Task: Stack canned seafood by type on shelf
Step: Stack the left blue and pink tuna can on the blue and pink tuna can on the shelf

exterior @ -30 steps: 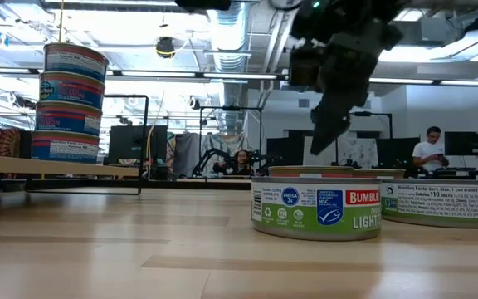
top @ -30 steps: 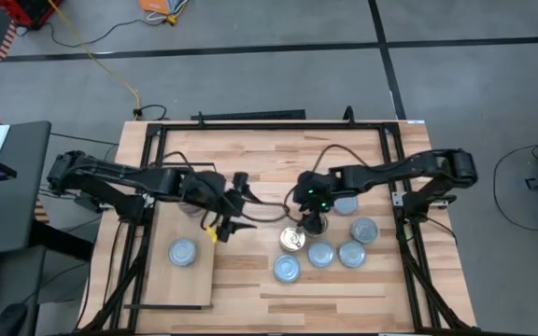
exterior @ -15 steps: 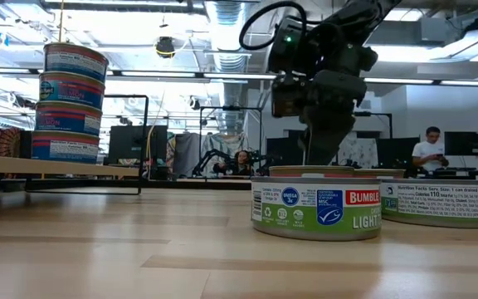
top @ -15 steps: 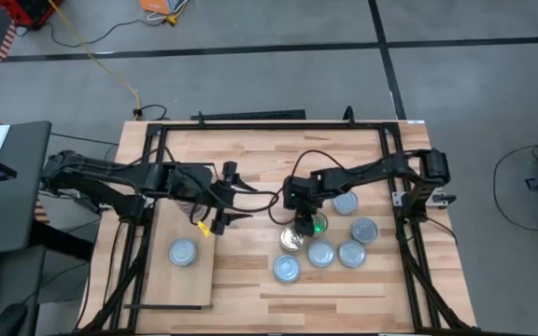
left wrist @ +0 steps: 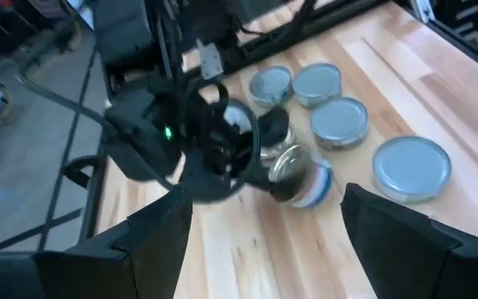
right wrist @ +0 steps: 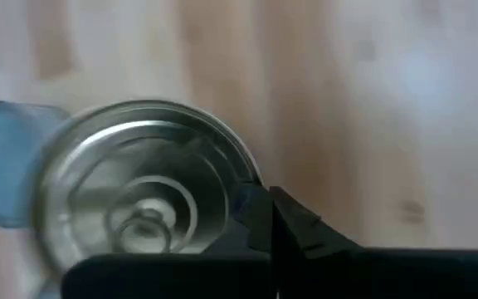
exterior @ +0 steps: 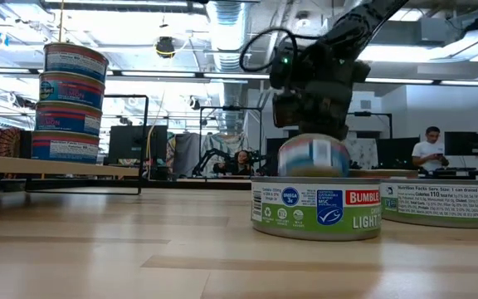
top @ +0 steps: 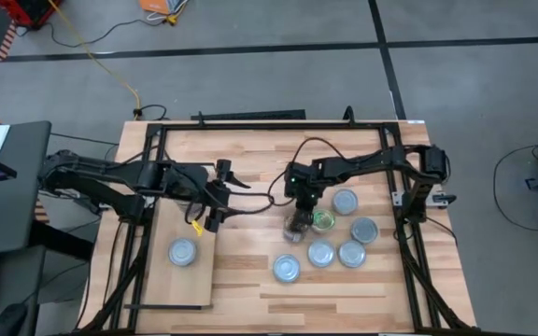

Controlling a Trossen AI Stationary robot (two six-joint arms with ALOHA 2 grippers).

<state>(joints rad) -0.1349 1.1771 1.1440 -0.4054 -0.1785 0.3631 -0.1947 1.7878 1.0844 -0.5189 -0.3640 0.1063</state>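
A blue-and-white-labelled tin [left wrist: 301,176] with a shiny top stands tipped up beside a green-labelled tin [exterior: 318,208] in the middle of the table. My right gripper [top: 299,213] reaches down at it from above, shut. Several flat tins [top: 351,254] lie around them. A stack of tins [exterior: 73,104] rests on the shelf [top: 199,280] at the left; the high view shows its top tin [top: 183,252]. My left gripper [top: 230,198] hovers open between the shelf and the tipped tin, holding nothing. My right gripper comes from above, slanting down, and its shut fingertips [right wrist: 264,218] sit against the tipped tin's rim [right wrist: 243,170]. I cannot tell whether they pinch the rim or only press on it. The tin leans with its top face turned sideways; the green-labelled tin hides its lower edge in the low view.
A black frame [top: 250,124] runs around the wooden tabletop, with uprights at both sides. Cables trail from both arms across the middle. Bare wood lies toward the near edge [top: 344,303] and between the shelf and the group of tins.
My right gripper has come down onto the shiny-topped tin and has shut. That tin, which lay flat, is now tipped up on its edge. My left gripper has drawn back a little toward the table's left, still open.
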